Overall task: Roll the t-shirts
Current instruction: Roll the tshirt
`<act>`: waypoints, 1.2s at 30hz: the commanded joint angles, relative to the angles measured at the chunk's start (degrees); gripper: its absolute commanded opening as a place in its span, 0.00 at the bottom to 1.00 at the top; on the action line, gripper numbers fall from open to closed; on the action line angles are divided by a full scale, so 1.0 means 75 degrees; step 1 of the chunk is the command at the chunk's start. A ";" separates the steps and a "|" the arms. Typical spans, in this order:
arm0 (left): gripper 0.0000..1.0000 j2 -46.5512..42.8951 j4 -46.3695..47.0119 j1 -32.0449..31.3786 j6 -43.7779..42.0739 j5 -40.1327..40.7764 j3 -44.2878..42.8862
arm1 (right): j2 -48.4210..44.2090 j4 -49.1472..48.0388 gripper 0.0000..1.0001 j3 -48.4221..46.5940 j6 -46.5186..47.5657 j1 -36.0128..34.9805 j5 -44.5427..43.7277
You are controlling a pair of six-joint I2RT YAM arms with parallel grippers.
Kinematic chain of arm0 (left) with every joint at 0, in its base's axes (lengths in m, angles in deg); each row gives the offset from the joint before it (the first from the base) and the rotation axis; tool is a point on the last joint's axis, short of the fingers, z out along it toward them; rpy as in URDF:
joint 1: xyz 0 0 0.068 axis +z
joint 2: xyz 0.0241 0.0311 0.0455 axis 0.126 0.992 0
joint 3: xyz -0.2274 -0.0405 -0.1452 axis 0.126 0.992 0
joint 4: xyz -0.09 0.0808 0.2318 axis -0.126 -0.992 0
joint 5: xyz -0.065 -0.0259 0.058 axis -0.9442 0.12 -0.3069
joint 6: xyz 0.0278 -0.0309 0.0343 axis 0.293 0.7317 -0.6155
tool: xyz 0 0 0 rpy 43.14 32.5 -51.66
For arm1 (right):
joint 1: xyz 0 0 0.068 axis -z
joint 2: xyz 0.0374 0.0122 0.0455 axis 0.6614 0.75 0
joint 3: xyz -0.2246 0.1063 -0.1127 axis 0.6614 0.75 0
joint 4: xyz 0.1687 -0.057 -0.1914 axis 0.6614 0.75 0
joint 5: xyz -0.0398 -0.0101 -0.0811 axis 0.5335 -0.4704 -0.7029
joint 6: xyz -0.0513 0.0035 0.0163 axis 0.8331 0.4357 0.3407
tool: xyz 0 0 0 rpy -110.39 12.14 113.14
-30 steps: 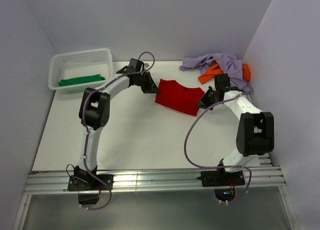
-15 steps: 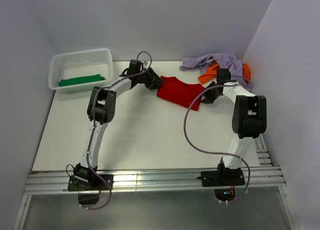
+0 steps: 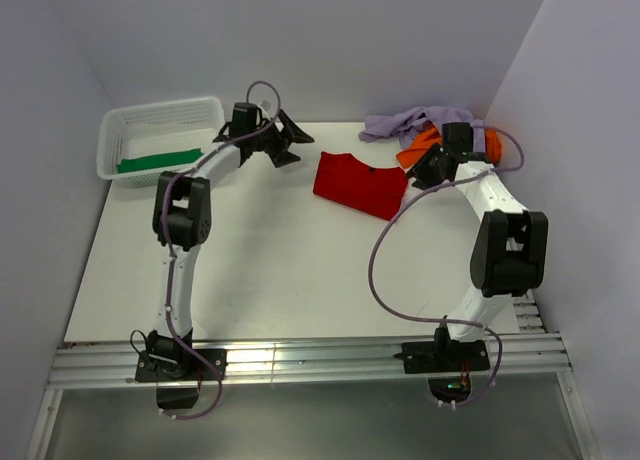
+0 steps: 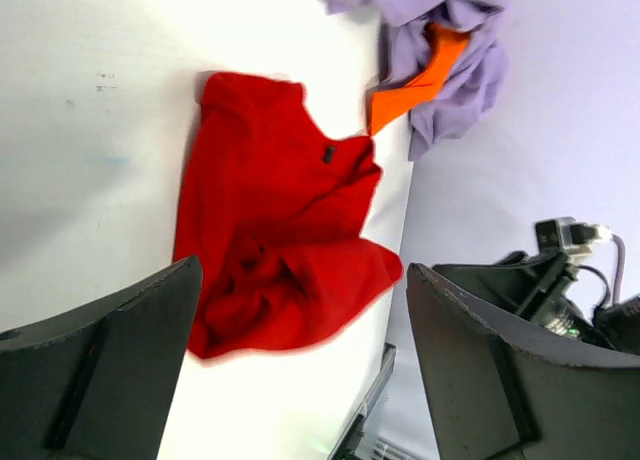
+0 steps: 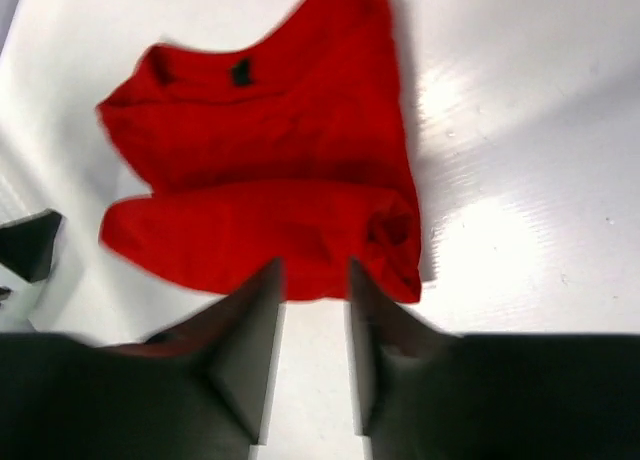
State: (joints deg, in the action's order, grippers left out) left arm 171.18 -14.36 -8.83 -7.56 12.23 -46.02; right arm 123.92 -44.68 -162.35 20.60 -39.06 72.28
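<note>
A bright red t-shirt [image 3: 358, 185] lies crumpled and partly folded on the white table, free of both grippers. My left gripper [image 3: 290, 143] hovers left of it, jaws wide open and empty; the left wrist view shows the red t-shirt [image 4: 280, 240] beyond the gripper [image 4: 302, 270]. My right gripper [image 3: 425, 168] hangs just off its right edge. In the right wrist view the gripper [image 5: 312, 270] is open by a narrow gap, nothing between, the red t-shirt [image 5: 270, 180] ahead. Lavender [image 3: 425, 123] and orange [image 3: 418, 152] t-shirts are piled at the back right. A green t-shirt [image 3: 160, 162] lies in the basket.
The white lattice basket [image 3: 120, 130] stands at the back left corner, close to the left arm's wrist. Walls close the table at the back and right. The right arm [image 4: 560, 270] shows at the edge of the left wrist view.
Both grippers have let go of the red t-shirt and drawn back, the left toward the basket, the right toward the back-right pile. The left jaws opened wide; the shirt stays on the table.
</note>
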 commanded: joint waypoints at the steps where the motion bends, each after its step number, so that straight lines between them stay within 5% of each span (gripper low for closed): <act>1: 0.88 -0.1522 -0.0319 0.0069 -0.1177 0.0273 0.0685 | -0.0684 -0.0006 0.34 -0.0300 0.0506 -0.0277 0.0163; 2: 0.86 -0.1954 -0.0168 0.0046 -0.1237 0.0274 0.0968 | -0.0766 -0.0110 0.21 -0.0253 0.0483 -0.0499 0.0385; 8: 0.65 -0.2451 0.0723 -0.0410 -0.1144 -0.0242 0.2154 | 0.0167 -0.1154 0.00 -0.0403 -0.0243 -0.0840 0.2202; 16: 0.41 -0.1280 0.1907 -0.1067 -0.0570 -0.0956 0.1279 | 0.1751 -0.1963 0.00 -0.1025 -0.1099 -0.0888 0.2813; 27: 0.36 0.0420 0.1966 -0.1033 -0.0558 -0.0406 0.0620 | 0.3276 -0.2372 0.00 -0.1133 -0.1135 -0.0841 0.2672; 36: 0.31 0.0176 0.0598 -0.0927 -0.1401 0.0039 0.0887 | 0.2679 -0.3135 0.00 0.0823 -0.1310 -0.1179 0.2883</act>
State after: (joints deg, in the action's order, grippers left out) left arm 175.85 -4.56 -16.44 -13.40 9.50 -40.91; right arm 146.34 -69.94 -161.22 10.07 -45.86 94.27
